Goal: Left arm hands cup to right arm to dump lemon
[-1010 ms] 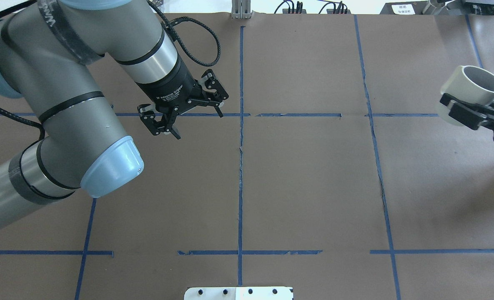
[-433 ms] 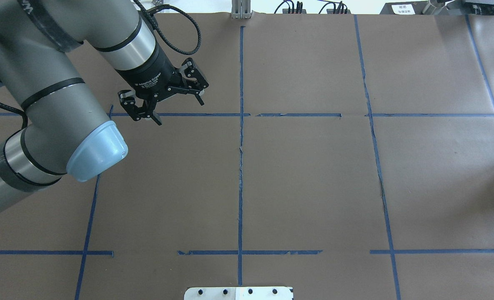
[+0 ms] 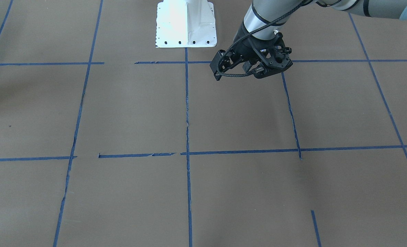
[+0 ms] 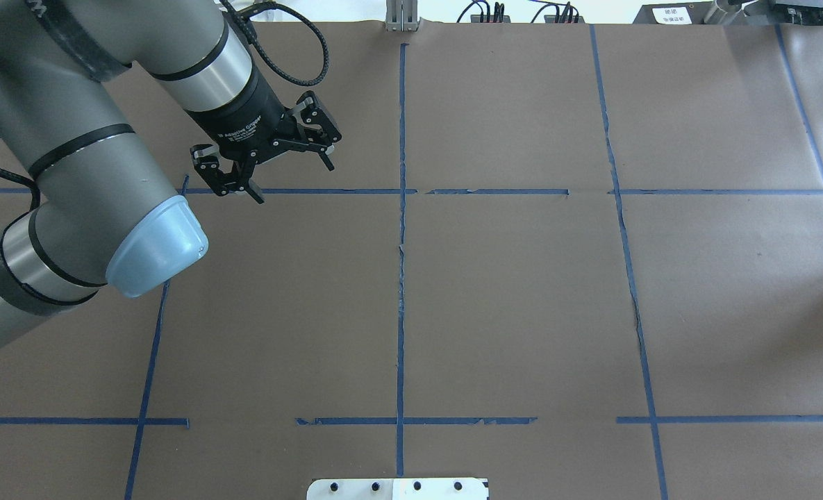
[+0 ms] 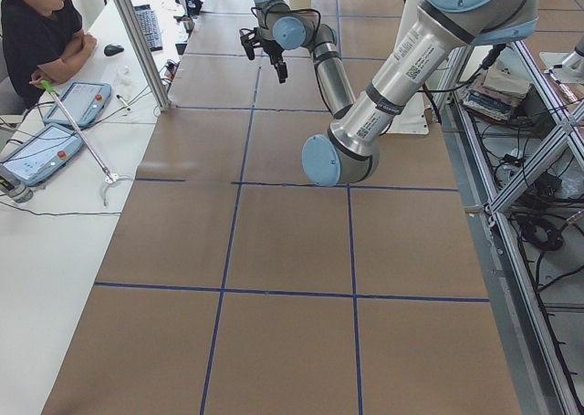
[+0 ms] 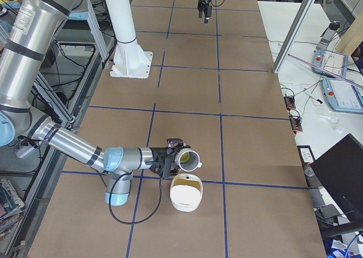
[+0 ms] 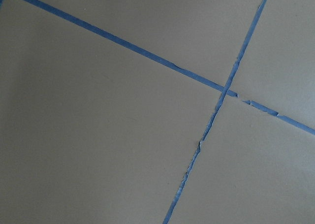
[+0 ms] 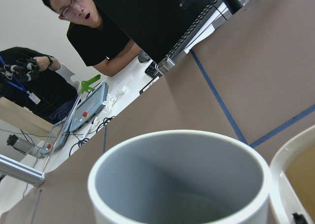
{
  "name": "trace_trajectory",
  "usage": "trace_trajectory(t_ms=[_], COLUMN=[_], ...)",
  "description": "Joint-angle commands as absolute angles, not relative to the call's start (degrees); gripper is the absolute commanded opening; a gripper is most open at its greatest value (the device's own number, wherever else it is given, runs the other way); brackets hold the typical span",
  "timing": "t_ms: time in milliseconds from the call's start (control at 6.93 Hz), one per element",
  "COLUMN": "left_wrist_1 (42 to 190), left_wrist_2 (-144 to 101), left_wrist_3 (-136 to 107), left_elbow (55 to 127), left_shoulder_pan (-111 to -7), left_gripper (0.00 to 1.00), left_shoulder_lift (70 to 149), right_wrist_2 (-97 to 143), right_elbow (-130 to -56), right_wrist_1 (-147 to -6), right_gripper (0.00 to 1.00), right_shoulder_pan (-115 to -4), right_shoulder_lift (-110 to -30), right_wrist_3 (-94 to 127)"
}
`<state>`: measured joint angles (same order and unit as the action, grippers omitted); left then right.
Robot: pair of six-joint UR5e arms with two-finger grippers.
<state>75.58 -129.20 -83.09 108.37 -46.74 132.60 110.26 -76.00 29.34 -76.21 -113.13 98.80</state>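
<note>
1. The left arm [image 4: 105, 160] hung over its own side of the surface [image 4: 522, 292]. The left fingers [image 4: 317, 139] were spread wide with nothing between them, and its wrist camera saw only brown paper and blue tape lines [image 7: 147, 54].
2. The cup [image 6: 190, 160] was at the far right end, carried above the surface on the end of the right arm [image 6: 74, 147]. The hand-over therefore looked finished, and the right arm was the only one near the cup.
3. The right fingers [image 6: 170, 156] sat against the cup's side. They showed only in the side view, but they were clenched on the cup.
4. The cup lay tipped over with its long axis close to level. Its base was toward the right fingers and its mouth pointed away from them.
5. The lemon [image 6: 185, 155] showed as a yellow-green patch just inside the mouth, so it had not yet been dumped. The right wrist view gave only a faint greenish tint low in the grey interior.
6. A white bowl [image 6: 186, 204] with a yellowish inside stood on the surface just below and beside the mouth, on the near side in the side view.
7. As I judged it, the dump turned on the mouth being over the bowl before the cup tilted further. Whether it cleared the rim could not be read.
</note>
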Motion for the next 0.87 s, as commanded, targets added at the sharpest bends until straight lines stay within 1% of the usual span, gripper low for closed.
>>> trace_trajectory(t_ms=[0, 288, 721], left_wrist_1=[75.59, 75.59, 75.59], left_wrist_2=[-129.11, -129.11, -129.11], left_wrist_3=[-82.27, -82.27, -82.27], left_elbow=[108.46, 108.46, 108.72], left_shoulder_pan=[-47.11, -47.2, -47.2], left_gripper=[1.0, 1.0, 1.0], left_shoulder_lift=[132.45, 132.45, 132.45], right_wrist_2=[111.09, 110.48, 108.9], right_elbow=[-74.62, -73.14, -64.71], right_wrist_1=[31.2, 34.34, 42.69], right_gripper=[0.19, 0.2, 0.2], right_shoulder_pan=[-77.61, -78.13, -78.84], right_shoulder_lift=[-111.37, -109.96, -105.13], right_wrist_3=[113.14, 128.24, 149.35])
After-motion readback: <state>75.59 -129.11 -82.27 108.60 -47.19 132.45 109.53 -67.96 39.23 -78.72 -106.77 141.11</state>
